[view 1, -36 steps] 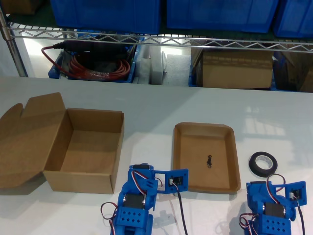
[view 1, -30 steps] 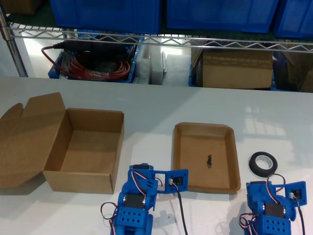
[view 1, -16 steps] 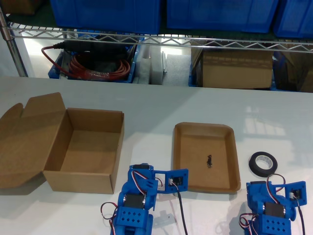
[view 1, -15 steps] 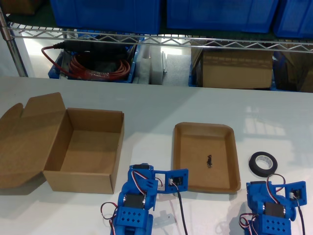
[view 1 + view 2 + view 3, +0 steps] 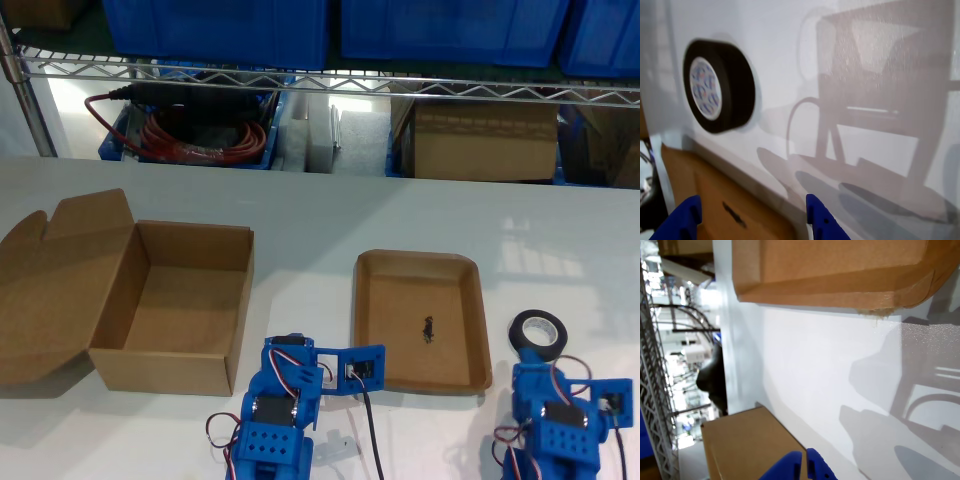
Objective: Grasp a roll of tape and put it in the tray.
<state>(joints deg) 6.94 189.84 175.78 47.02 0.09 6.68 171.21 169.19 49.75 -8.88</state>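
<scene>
The roll of tape (image 5: 538, 332) lies flat on the white table, just past my first arm (image 5: 562, 420) at the exterior view's lower right. In the first wrist view the roll of tape (image 5: 735, 90), black with a pale core, sits well ahead of my first gripper (image 5: 752, 220), whose blue fingertips stand apart with nothing between them. The brown tray (image 5: 400, 290) is empty apart from a small dark mark, and its edge (image 5: 715, 200) shows beside the fingertips. My second gripper (image 5: 801, 466) is shut and empty, between the tray's corner (image 5: 840, 270) and the box (image 5: 745, 445).
A deeper cardboard box (image 5: 180, 300) with an open flap lid stands at the exterior view's left. My second arm (image 5: 285, 400) sits between box and tray at the near edge. A wire shelf (image 5: 320, 85) with blue bins and cables runs along the back.
The first arm at the exterior view's lower right has turned and shifted toward the roll of tape. Tape, tray, box and second arm have not moved.
</scene>
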